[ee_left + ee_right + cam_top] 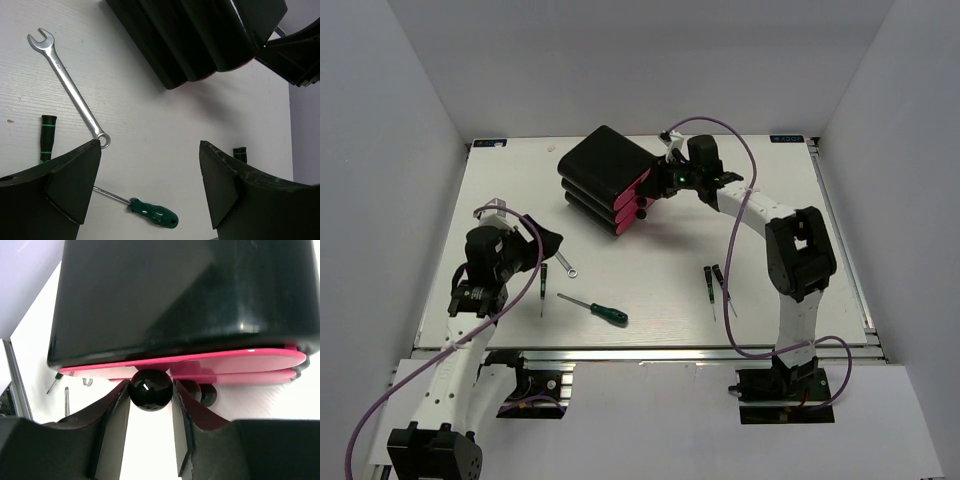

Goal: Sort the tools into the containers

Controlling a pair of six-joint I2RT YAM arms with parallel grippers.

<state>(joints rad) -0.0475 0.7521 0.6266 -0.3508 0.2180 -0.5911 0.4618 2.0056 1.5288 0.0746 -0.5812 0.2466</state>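
The containers are three pink drawers (632,205) stacked in a black box (605,170) at the back of the table. My right gripper (150,386) has its fingers pressed against both sides of the top drawer's round black knob (151,392); the drawer front (215,360) looks shut. The silver wrench (70,85), the green-handled screwdriver (152,214) and a thin black screwdriver (47,135) lie on the table below my left gripper (150,170), which hovers open and holds nothing. Two more thin black screwdrivers (715,280) lie right of centre.
The other two drawer knobs (200,392) sit just below my right fingers. The right arm (790,250) reaches across the table's right side. The white table (650,260) has raised metal rails along its edges.
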